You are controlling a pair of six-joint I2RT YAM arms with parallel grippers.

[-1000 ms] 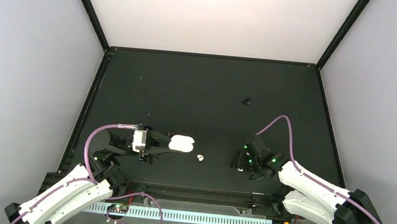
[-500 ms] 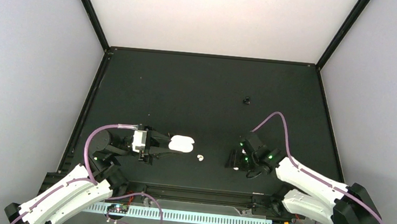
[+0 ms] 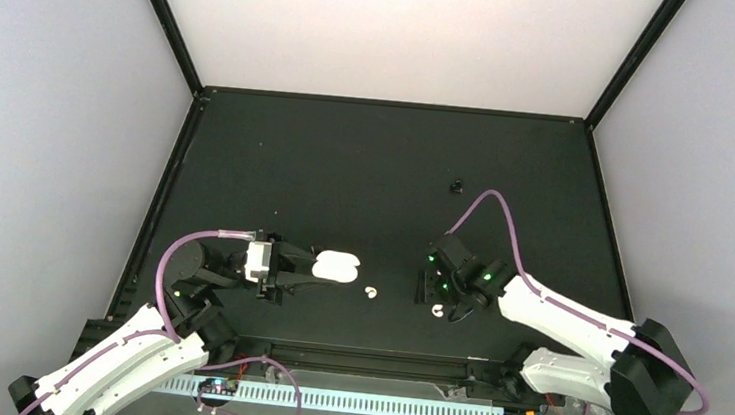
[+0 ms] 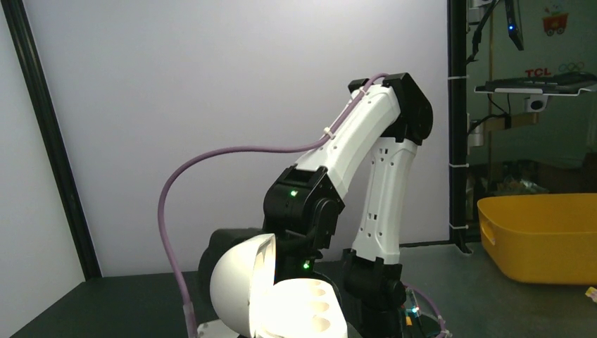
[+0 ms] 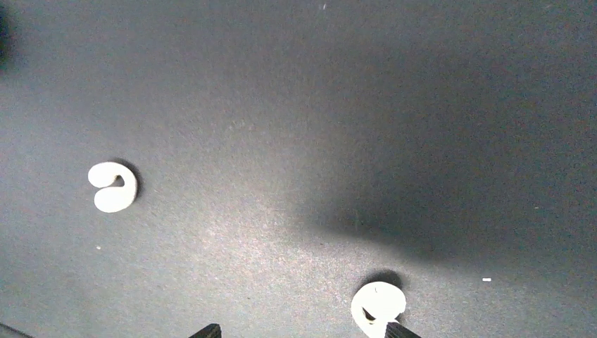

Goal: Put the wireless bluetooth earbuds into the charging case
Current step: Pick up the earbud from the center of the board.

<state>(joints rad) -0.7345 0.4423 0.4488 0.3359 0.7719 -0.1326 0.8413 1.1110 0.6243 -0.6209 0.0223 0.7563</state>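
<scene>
The white charging case [image 3: 336, 265] stands open left of centre, and my left gripper [image 3: 303, 270] is shut on its near-left end. In the left wrist view its raised lid [image 4: 229, 285] and its base with round wells [image 4: 310, 310] fill the bottom; my own fingers are hidden there. One white earbud [image 3: 371, 292] lies on the mat just right of the case. A second earbud [image 3: 435, 311] lies under my right gripper [image 3: 428, 295]. In the right wrist view this earbud [image 5: 379, 303] touches my right fingertip [image 5: 398, 331], the other earbud [image 5: 112, 186] lies far left, and my right gripper [image 5: 303, 331] is open.
A small black object [image 3: 457, 186] sits on the mat toward the back right. Black frame rails [image 3: 170, 180] edge the mat on both sides. The left wrist view shows my right arm [image 4: 366, 155] behind the case and a yellow bin [image 4: 542, 236] outside the enclosure.
My right gripper has moved left and slightly forward, toward the table's middle, with the nearby earbud staying by its fingers. The left arm and the case have not moved.
</scene>
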